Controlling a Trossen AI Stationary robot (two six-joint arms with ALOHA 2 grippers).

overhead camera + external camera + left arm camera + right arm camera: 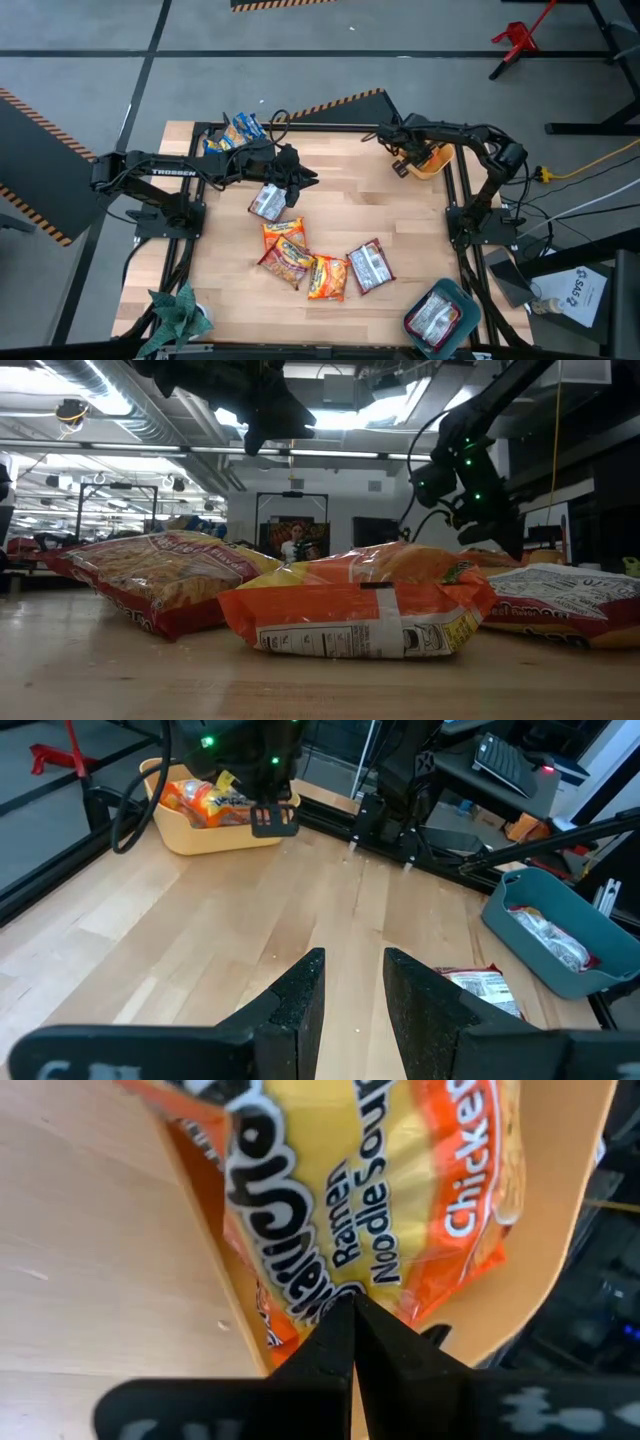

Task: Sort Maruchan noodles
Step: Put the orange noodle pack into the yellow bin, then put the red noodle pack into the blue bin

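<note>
Several Maruchan noodle packets lie flat mid-table: orange ones (285,258), a silver one (268,203) and a silver-red one (370,266). In the low view an orange packet (350,615) lies nearest. Another orange packet (400,1200) lies in the yellow bin (200,835) at the far right. My right gripper (352,1312) is shut, its tips at that packet's edge by the bin's wall; it also shows in the left wrist view (272,818). My left gripper (353,990) hangs open and empty above the table (295,172), beyond the silver packet. My right gripper slants down at the orange packet's lower edge (330,1295) where it meets the yellow bin's wall. The shut fingertips stand in front of that spot, so I cannot tell whether they touch the packet. The packet lies in the bin.
A grey bin (228,135) with blue packets stands at the far left. A teal bin (440,318) holding a silver packet stands at the near right, also seen in the left wrist view (560,935). A green plant-like thing (180,312) sits at the near left corner.
</note>
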